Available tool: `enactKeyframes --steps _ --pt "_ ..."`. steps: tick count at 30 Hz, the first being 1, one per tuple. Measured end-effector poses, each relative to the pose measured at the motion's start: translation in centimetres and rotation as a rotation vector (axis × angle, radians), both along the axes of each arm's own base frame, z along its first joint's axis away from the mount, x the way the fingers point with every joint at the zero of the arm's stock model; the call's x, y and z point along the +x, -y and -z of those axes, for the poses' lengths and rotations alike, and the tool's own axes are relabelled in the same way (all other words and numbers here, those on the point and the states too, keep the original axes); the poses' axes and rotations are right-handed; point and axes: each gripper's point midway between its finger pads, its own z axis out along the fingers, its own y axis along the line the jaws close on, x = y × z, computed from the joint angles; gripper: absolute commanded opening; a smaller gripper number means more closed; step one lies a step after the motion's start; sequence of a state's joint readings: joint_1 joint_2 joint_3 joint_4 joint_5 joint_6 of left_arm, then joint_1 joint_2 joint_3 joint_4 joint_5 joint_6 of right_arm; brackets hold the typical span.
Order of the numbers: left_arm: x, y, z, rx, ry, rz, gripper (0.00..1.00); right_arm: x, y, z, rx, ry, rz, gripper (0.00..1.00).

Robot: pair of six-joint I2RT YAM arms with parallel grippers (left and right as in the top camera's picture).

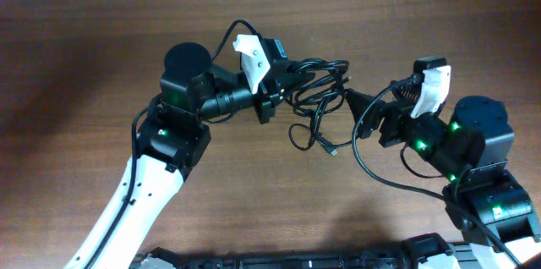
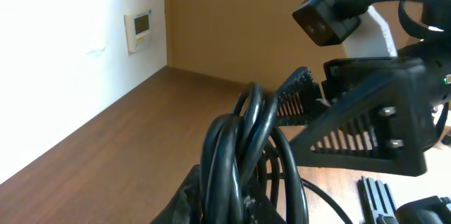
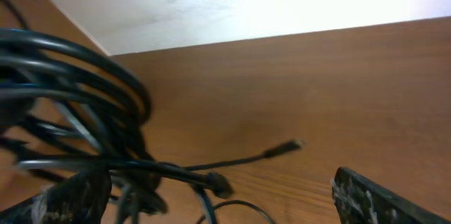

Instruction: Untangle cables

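The cables [image 1: 319, 91] are a tangle of thin black cords lifted off the wooden table [image 1: 101, 57] between the two arms. My left gripper [image 1: 292, 81] is shut on the bundle's left side; in the left wrist view the looped cables [image 2: 239, 146] rise straight out of its jaws [image 2: 239, 206]. My right gripper [image 1: 356, 113] stands open just right of the tangle. In the right wrist view its fingers [image 3: 377, 199] are wide apart, with a cable connector [image 3: 218, 182] between them and the coils [image 3: 84, 90] to the left. One loose plug end [image 3: 283, 147] hangs in the air.
A cord end [image 1: 335, 151] hangs in the air below the tangle. The right arm's own thick wire [image 1: 380, 172] loops over the table by its wrist. A white wall with a small panel [image 2: 139, 30] borders the table's far edge.
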State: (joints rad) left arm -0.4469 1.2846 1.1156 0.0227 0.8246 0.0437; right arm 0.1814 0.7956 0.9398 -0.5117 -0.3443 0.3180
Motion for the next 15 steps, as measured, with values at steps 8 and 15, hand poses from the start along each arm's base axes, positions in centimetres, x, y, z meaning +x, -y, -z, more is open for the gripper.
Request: enactKeyframes --steps 8,15 --pt "-1.3 1.1 0.2 0.014 0.023 0.05 0.0 -0.6 -2.0 -2.3 0.057 0.082 -0.124 0.99" --pt "-1.7 1.7 -0.4 0.009 0.085 0.074 0.0 -0.6 -2.3 -2.2 0.062 0.075 -0.144 0.99"
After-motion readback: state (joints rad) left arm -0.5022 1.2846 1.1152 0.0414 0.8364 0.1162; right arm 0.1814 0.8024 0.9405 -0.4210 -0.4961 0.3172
